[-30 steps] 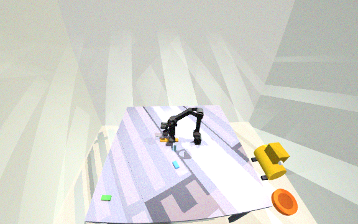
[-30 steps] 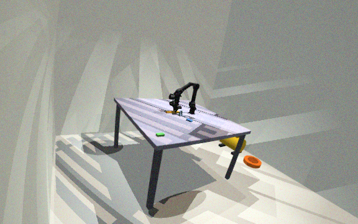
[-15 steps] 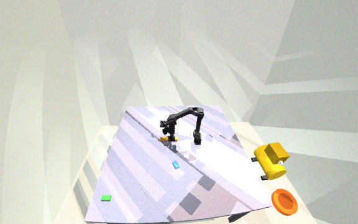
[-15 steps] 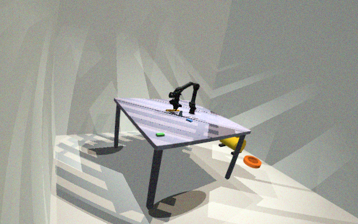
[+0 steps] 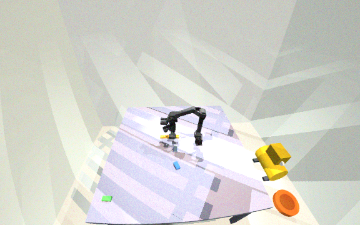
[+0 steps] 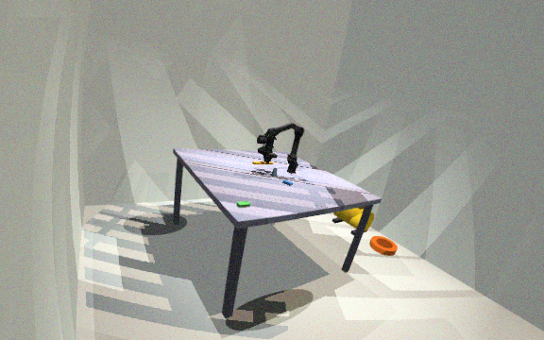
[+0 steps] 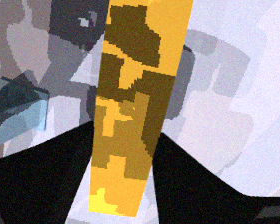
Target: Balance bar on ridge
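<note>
The black gripper [image 5: 172, 137] [image 6: 267, 161] [image 7: 126, 133] is gripping the long, flat yellow bar [image 5: 163, 137] [image 6: 256, 162] [image 7: 121, 175], near the middle of the top view. A striped, pale purple table [image 5: 130, 194] [image 6: 215, 186] is under it. Big pale grey walls [image 5: 180, 37] [image 6: 263, 57] stand behind.
</note>
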Robot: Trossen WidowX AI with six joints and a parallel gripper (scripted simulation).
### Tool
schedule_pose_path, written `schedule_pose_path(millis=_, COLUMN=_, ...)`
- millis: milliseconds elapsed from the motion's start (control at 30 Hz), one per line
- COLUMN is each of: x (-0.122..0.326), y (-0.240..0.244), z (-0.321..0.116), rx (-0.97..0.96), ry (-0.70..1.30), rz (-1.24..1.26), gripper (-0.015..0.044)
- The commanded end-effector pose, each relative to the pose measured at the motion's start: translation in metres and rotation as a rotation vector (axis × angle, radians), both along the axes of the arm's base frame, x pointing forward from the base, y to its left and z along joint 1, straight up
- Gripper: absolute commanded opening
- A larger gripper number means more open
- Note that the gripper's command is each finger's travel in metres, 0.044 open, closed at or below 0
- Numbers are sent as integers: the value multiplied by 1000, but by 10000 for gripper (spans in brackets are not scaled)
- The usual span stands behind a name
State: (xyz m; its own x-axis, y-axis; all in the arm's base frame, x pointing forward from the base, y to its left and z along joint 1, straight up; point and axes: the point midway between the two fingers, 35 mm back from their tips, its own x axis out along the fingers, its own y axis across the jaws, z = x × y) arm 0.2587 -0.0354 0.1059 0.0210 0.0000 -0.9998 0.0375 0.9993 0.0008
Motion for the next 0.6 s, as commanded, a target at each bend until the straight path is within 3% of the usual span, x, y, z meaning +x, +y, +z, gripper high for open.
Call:
schedule_pose_path(millis=0, x=0, y=0, z=11, rx=-3, ry=-8, rz=2, gripper=0)
schedule_pose_path(millis=567, x=-7, y=1, z=51, rx=-4, ry=-7, rz=10, gripper=0)
